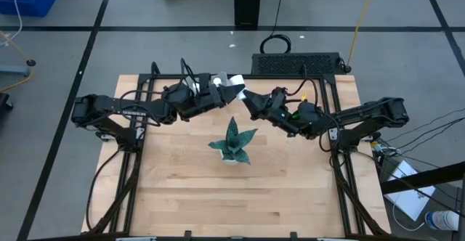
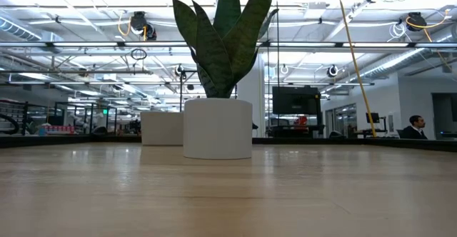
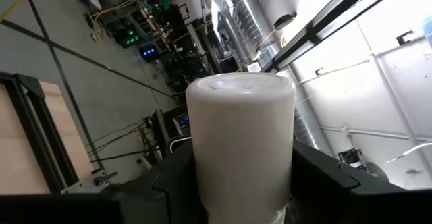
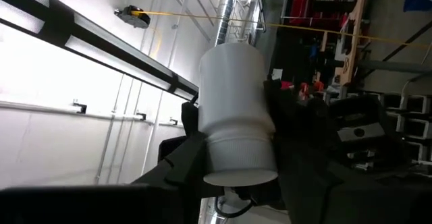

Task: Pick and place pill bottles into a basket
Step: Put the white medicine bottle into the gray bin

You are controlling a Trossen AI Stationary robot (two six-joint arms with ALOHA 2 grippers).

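Observation:
My two grippers meet above the table's far middle, both tipped upward. My left gripper [image 1: 227,88] is part open around a white pill bottle [image 3: 239,143]. My right gripper [image 1: 248,97] is shut on a white pill bottle [image 4: 236,116] with a ribbed cap. In the high view, white shapes [image 1: 234,87] show between the two gripper tips; whether they are one bottle or two I cannot tell. A pale low box, probably the basket [image 2: 163,128], stands on the table behind and left of the plant's pot; in the high view the left arm hides it. My left gripper has the bottle's lower body [image 3: 202,190] between its two fingers [image 3: 172,177], one on each side. The bottle stands up out of the fingers, lifted clear of the table, its rounded free end away from the wrist. My right gripper pinches the bottle at its ribbed cap end [image 4: 239,160] between its two fingers [image 4: 185,160]. The smooth body sticks out beyond the fingers, tilted upward and clear of the table.
A snake plant in a white pot [image 1: 232,145] stands at the table's middle, just near of both grippers. A black box [image 1: 294,63] lies at the far edge. Bare wood lies near of the plant. A person [image 2: 414,126] sits far off in the room.

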